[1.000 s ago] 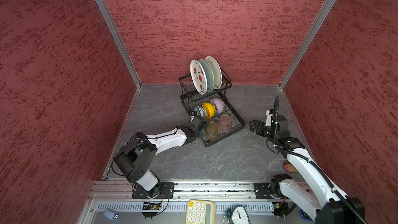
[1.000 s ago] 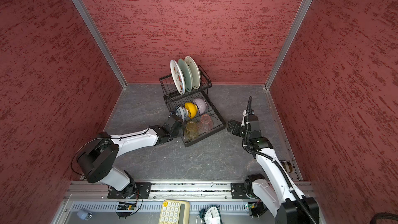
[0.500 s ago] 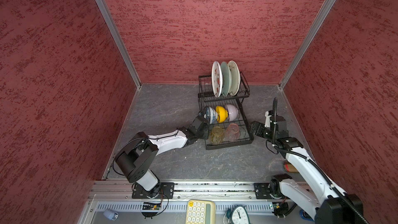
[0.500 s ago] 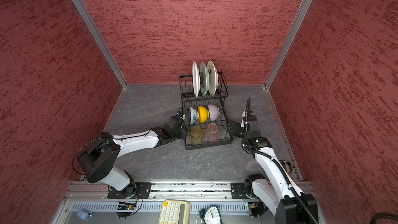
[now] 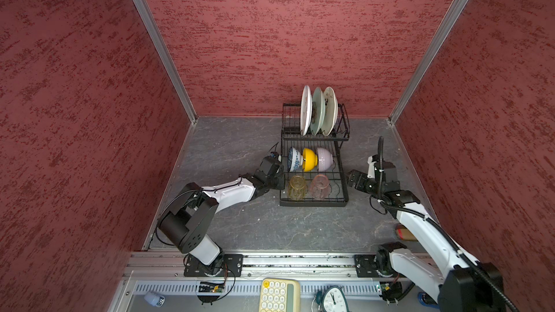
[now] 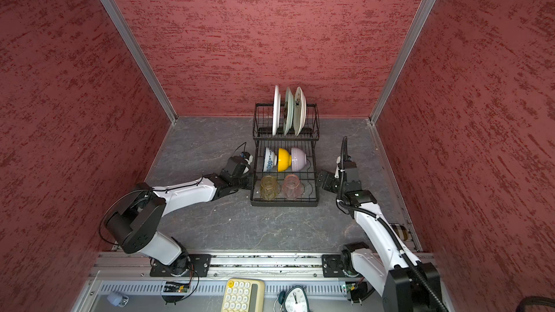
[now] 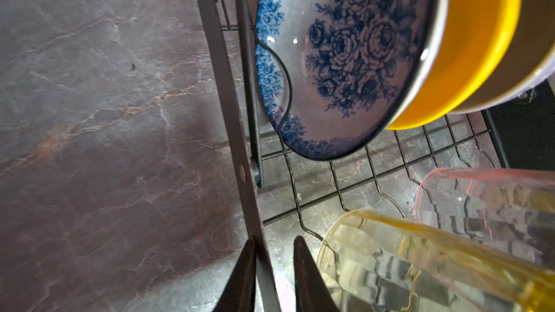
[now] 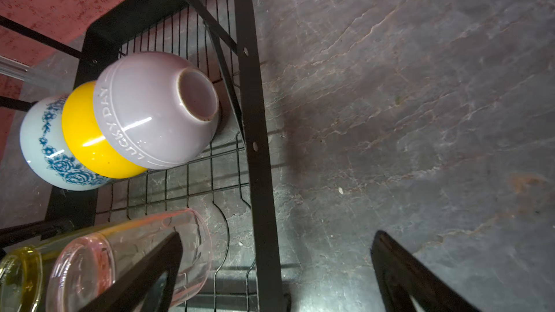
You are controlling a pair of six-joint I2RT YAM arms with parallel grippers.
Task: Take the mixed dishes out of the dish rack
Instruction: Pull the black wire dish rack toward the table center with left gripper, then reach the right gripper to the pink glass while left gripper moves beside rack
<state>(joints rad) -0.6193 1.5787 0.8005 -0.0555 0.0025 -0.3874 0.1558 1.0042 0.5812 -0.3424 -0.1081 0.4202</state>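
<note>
The black wire dish rack (image 5: 313,204) stands square to the back wall in both top views. Its upper basket holds a white plate (image 5: 305,109), a pale green plate (image 5: 317,112) and a cream plate (image 5: 329,109) on edge. Blue-white (image 7: 345,64), yellow (image 8: 87,142) and lavender (image 8: 150,115) bowls nest on the tray. Amber (image 7: 420,265) and pink (image 8: 126,253) tumblers lie nearer the front. My left gripper (image 7: 274,240) straddles the rack's left rail, jaws narrow, with a sliver of gap on one side. My right gripper (image 8: 277,234) hovers by the right rail, wide open.
Red walls close in the grey stone floor on three sides, and the rack stands near the back one. A brown object (image 5: 404,233) lies by the right arm's base. A calculator (image 5: 279,295) and a clock (image 5: 333,298) sit on the front ledge.
The rack swung from a slant to square and slid right, up to the right gripper. My left gripper travelled with its rail and its jaws narrowed. The right arm barely moved.
</note>
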